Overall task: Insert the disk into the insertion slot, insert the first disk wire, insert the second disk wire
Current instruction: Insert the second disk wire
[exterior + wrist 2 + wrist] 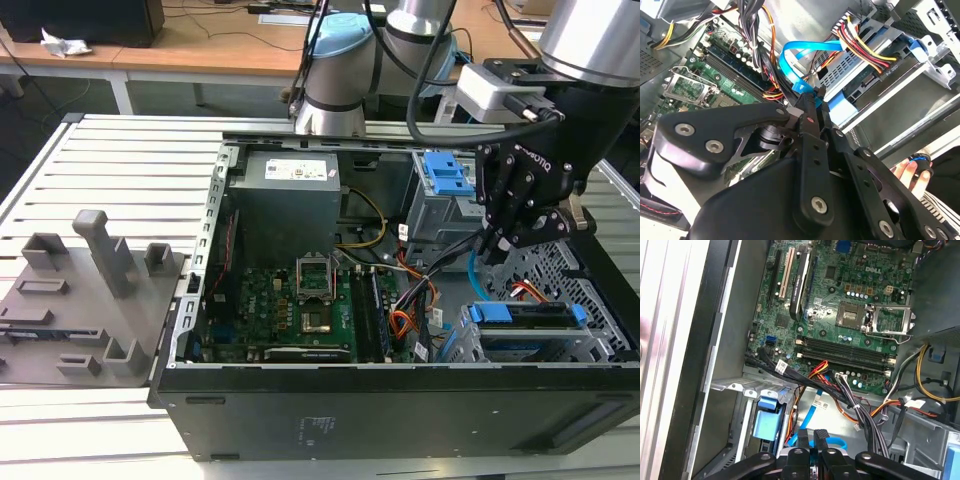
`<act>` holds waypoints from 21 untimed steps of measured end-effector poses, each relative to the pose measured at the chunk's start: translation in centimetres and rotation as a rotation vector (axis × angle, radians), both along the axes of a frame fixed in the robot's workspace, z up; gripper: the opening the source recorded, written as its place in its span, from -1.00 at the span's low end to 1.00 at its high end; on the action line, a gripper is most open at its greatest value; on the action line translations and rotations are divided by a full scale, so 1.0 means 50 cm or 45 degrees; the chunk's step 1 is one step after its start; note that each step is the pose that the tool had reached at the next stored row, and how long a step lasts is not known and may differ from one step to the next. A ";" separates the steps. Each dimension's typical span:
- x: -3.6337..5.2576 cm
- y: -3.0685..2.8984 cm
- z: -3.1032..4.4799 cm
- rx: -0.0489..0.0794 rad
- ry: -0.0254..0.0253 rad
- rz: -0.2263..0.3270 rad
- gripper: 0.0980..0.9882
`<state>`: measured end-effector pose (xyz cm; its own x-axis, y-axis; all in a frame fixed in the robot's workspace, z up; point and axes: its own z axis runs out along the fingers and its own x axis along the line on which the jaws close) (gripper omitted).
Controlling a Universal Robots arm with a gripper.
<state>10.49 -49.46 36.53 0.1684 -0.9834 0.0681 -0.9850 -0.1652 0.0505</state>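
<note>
Now my tool (811,96) pinches the light-blue flat cable (792,60) by its end. Near it, the disk (527,317) sits in the drive cage (598,300).

The arm leans in from above, wrist tilted, the gripper (497,242) pointing down, fingers (809,112) pinched together, seemingly on the second disk wire (790,62).

You can see the disk (526,314) in its blue frame sitting in the silver slot (598,300), the red-and-yellow wire (862,47) plugged into it, the light-blue wire (794,56) looping beside it.
</note>
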 end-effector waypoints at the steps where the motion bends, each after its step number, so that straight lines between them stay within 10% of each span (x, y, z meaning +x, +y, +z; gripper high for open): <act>1: 0.000 0.000 0.000 0.000 0.0000 0.000 -0.86; 9: 0.001 0.000 0.000 0.000 0.0001 -0.024 -0.86; 16: 0.001 0.000 -0.002 0.000 0.0001 -0.277 -0.86; 21: 0.001 0.000 -0.003 0.000 0.0000 -0.324 -0.86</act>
